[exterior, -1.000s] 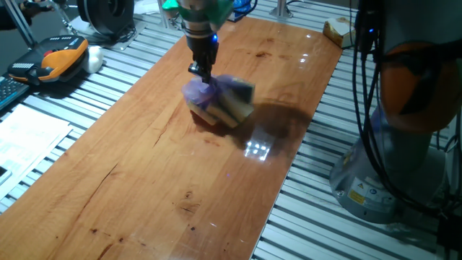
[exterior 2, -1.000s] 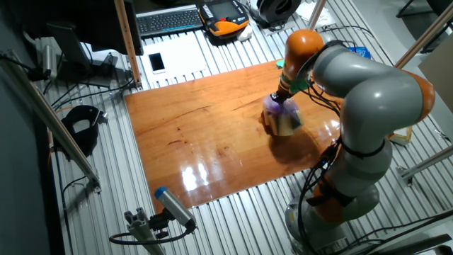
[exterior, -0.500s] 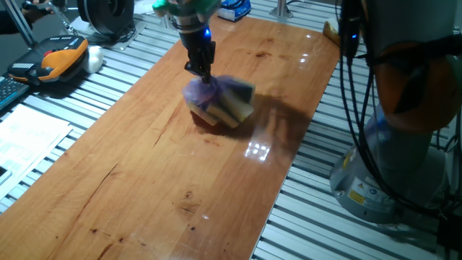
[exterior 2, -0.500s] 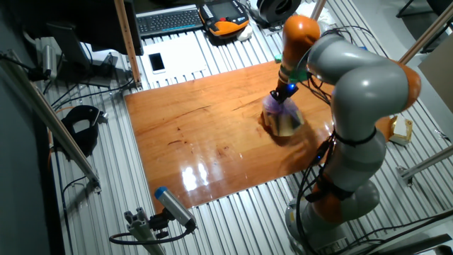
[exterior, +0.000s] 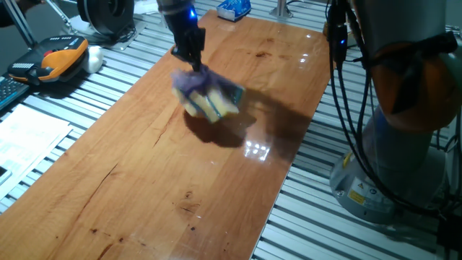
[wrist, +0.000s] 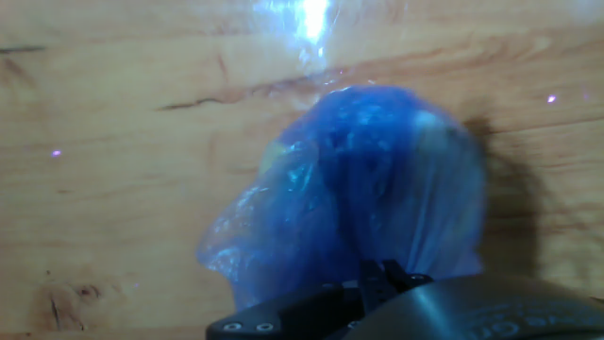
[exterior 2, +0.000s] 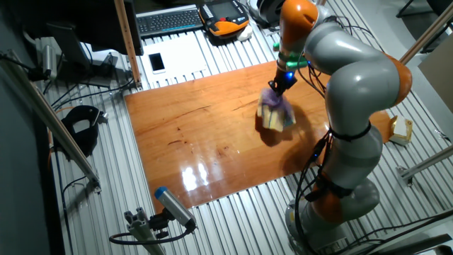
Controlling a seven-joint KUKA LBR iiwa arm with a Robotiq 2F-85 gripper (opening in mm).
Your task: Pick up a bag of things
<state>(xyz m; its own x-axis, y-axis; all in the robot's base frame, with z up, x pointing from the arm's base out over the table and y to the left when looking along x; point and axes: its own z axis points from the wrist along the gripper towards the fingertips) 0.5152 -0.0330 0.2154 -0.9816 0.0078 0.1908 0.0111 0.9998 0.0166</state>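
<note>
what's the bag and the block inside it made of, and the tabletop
The bag of things looks like thin translucent lilac plastic film: it crinkles and bunches where the gripper pinches its top. The block inside looks like tan-yellow sponge or foam, though blur leaves that open. The tabletop appears to be varnished wood, with visible grain and glossy light reflections.

Wooden table [exterior: 216, 166], orange handheld pendant [exterior: 54, 59], keyboard [exterior 2: 166, 20], white phone [exterior 2: 156, 62]

bright overhead glare on the glossy table [exterior: 254, 149]; motion-blurred bag [exterior: 206, 97]; hand view soft.
</note>
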